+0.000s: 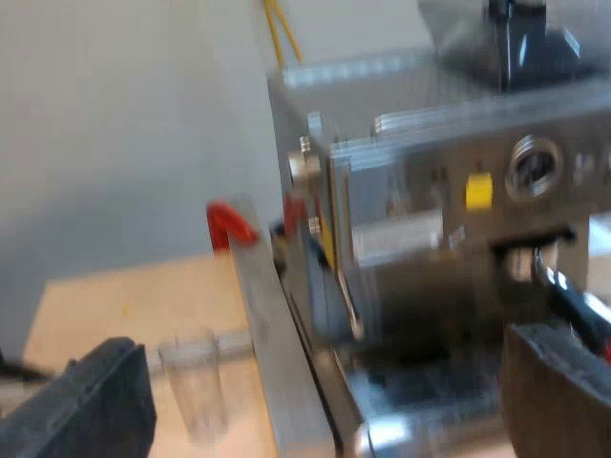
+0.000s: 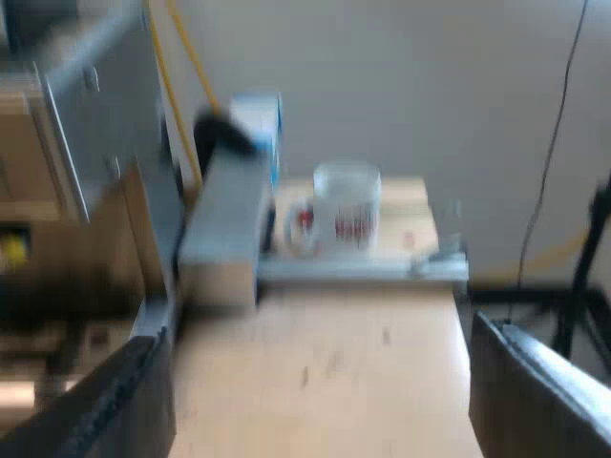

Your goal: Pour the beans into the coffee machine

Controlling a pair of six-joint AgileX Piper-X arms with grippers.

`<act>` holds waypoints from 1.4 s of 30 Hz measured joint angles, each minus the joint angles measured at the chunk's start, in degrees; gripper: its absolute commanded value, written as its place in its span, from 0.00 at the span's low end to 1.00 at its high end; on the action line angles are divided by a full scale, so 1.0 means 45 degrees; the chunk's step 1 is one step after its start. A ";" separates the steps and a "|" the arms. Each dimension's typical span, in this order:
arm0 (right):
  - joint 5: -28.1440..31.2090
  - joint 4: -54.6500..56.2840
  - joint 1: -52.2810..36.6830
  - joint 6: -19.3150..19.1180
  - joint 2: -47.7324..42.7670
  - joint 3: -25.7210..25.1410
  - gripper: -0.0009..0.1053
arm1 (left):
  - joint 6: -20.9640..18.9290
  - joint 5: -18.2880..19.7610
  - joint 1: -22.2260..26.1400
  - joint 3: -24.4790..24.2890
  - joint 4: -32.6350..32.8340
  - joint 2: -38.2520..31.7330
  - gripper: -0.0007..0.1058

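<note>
The espresso machine point(image 1: 449, 239) stands close ahead of my left gripper point(image 1: 325, 405), its steel front showing a round gauge point(image 1: 533, 167) and a yellow tag. Its dark bean hopper point(image 1: 520, 38) sits on top. A clear measuring glass point(image 1: 196, 382) stands upright on the wooden table point(image 1: 115, 305) beside the machine's base, near one finger. My left gripper is open and holds nothing. My right gripper point(image 2: 325, 401) is open over bare table, holding nothing. Beyond it stands a white mug point(image 2: 346, 215) with red print. The machine's steel side point(image 2: 95, 143) is close by.
A metal rail point(image 2: 363, 269) crosses the table just before the mug. A blue and white box point(image 2: 258, 119) with a black knob point(image 2: 224, 134) by it stands next to the machine. A red part point(image 1: 227, 224) sticks up beside the machine's side. A plain wall lies behind.
</note>
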 measured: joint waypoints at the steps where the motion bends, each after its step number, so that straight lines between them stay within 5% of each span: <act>1: -0.0002 0.0162 0.0000 -0.0002 0.0003 0.0030 0.64 | 0.0110 0.0000 0.0000 -0.0043 0.0244 0.0030 0.72; 8: -0.0380 0.0225 0.0000 0.0036 0.0000 0.0455 0.64 | 0.0499 -0.0205 0.0000 -0.0120 0.1711 0.0027 0.72; 15: -0.0475 -0.2594 0.0000 0.0036 -0.0025 0.1336 0.64 | 0.0094 -0.1438 0.0000 0.1329 -0.1203 0.0027 0.72; 24: -0.0475 -0.4043 0.0000 0.0036 -0.0025 0.2961 0.64 | -0.0190 -0.1560 0.0000 0.4176 -0.4176 0.0052 0.72; 33: -0.0475 -0.4071 0.0000 0.0036 0.0002 0.4809 0.64 | -0.0221 -0.1560 0.0000 0.6550 -0.4512 0.0077 0.72; 42: -0.0475 -0.3900 0.0000 0.0036 0.0002 0.6115 0.64 | -0.0238 -0.1560 0.0000 0.7643 -0.4512 0.0075 0.72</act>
